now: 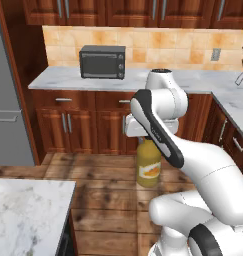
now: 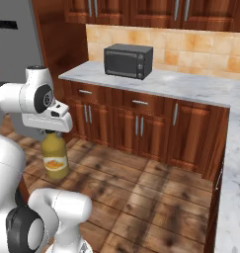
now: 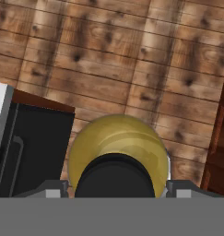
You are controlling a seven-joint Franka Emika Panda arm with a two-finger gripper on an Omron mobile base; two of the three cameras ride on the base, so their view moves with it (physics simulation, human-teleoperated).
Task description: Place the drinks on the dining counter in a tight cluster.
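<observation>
A white robot arm is reaching out over a wooden plank floor [image 1: 108, 200] in a kitchen with dark red-brown cabinets. Its pincer [image 3: 115, 186] is pointing straight down and is clenching a big amber-yellow juice jug [image 1: 148, 165] by the neck, just under the black cap [image 3: 115, 177]. In the hand view the two fingers [image 3: 51, 189] are pressing against either side of the jug's top, with the rounded yellow shoulders swelling out below the cap.

In both base views the jug is hanging upright beneath the hand, in the air above the floor, with its orange label [image 2: 55, 163] facing the cameras. It is not touching any surface that can be seen.

In the left base view a corner of the white-grey marble counter is showing at the lower left, well apart from the jug, which is hanging to the right of it over open floor. In the hand view a thin white edge with a dark panel beside it is sitting at the left, next to the jug; what it is cannot be told for sure.

Behind the arm a marble worktop [image 2: 190, 86] is running along the back wall under tan tiles, and a black toaster oven [image 1: 102, 62] is standing on it. A tall grey fridge [image 1: 8, 100] is standing at the far left.
</observation>
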